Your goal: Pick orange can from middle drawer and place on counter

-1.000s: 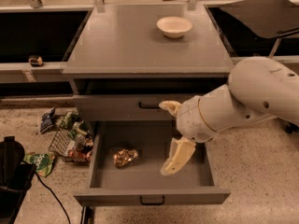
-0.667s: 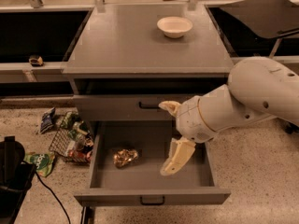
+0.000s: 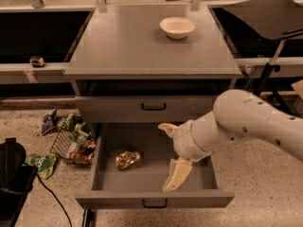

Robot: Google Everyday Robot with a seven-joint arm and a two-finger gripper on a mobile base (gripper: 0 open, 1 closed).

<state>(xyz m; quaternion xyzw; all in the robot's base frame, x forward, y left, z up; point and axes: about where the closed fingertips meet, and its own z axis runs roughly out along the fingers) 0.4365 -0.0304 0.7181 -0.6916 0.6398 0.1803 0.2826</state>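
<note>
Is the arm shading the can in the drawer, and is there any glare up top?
Camera view: the orange can shows bright glints, and no shadow covers it; the tool, open, hangs over the middle drawer, right of the can in the picture; the counter is matte and evenly lit, no glare.

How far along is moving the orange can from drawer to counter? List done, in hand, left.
Done: the middle drawer stands open, the orange can lying inside. In hand: the hand hangs open over the drawer, beside the can, not touching it. Left: grasping, lifting, and placing the can on the counter, where a white bowl sits.
</note>
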